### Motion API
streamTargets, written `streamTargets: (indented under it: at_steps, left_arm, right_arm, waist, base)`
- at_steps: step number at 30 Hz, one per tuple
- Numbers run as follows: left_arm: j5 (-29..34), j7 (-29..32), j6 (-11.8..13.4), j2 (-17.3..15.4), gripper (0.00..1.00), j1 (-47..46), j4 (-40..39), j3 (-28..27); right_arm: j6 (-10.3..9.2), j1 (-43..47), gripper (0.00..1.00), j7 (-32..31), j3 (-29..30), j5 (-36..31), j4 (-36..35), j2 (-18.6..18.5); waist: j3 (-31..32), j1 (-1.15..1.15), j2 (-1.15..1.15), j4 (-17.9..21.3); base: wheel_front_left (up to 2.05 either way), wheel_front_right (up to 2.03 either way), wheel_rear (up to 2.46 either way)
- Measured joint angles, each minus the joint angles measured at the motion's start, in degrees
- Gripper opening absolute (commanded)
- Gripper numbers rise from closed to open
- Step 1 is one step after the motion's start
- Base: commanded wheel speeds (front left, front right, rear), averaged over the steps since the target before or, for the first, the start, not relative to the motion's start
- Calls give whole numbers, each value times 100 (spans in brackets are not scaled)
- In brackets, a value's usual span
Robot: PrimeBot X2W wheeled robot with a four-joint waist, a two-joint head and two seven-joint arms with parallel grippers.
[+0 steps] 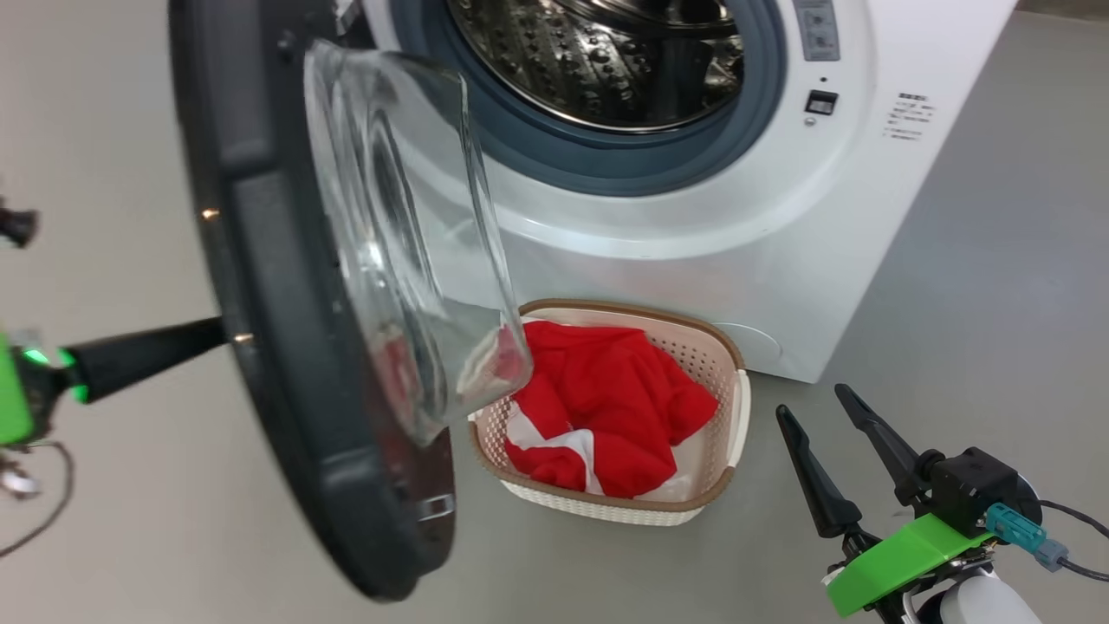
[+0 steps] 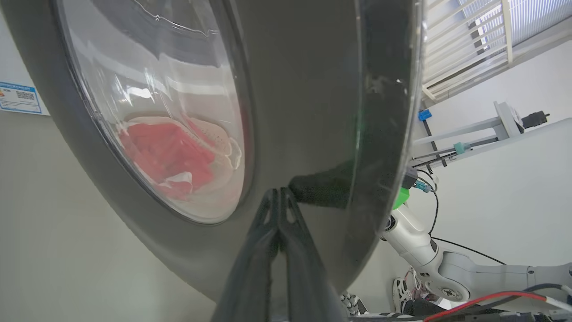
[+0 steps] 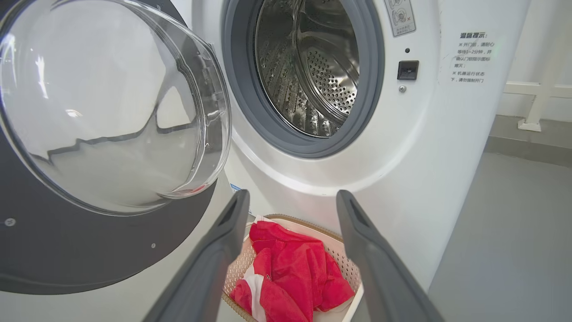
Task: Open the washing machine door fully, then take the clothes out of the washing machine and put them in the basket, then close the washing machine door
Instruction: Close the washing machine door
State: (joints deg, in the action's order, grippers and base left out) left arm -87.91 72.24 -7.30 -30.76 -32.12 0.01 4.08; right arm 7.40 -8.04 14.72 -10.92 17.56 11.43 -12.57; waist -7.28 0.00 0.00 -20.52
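**Door-closing step.** The left claw (image 2: 279,193), fingers pressed together, sets its tips against the black outer rim of the washing machine door (image 1: 260,260), which stands wide of the washing machine (image 1: 693,260). The clothes (image 1: 615,390) lie in the basket (image 1: 721,345) on the floor below the opening. The right claw (image 1: 814,402) hangs spread and empty. Best practice: push steadily along the hinge arc, with the glass bowl clearing the basket.

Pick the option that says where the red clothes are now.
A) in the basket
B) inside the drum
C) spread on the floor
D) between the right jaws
A: the clothes lie bunched in the basket on the floor in front of the washer.
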Motion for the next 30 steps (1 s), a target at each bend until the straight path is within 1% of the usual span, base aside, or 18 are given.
streamTargets:
  at_steps: [1,8,18,22,30]
  left_arm:
    - [0,0,0,0,0,0,0,0]
    - [237,-453,0,386,0,-50,-185,312]
    - [448,-1214,0,779,0,-527,-114,735]
    - [450,-1429,0,804,0,-764,-52,867]
    - [468,-1860,0,756,0,-1100,100,1050]
  right_arm:
    - [0,0,100,0,0,0,0,0]
    - [0,-9,100,0,19,-2,-29,75]
    - [0,-32,100,0,83,-60,-92,178]
    - [0,-166,100,0,114,-83,-119,204]
    - [0,-285,100,0,242,-130,-187,353]
  waist:
    - [0,0,0,0]
    - [-72,0,0,288]
    - [-286,0,0,738]
    - [-417,0,0,919]
    - [-687,0,0,1300]
  base:
    - [0,0,0]
    - [0,0,0]
    - [0,0,0]
    - [0,0,0]
    - [0,0,0]
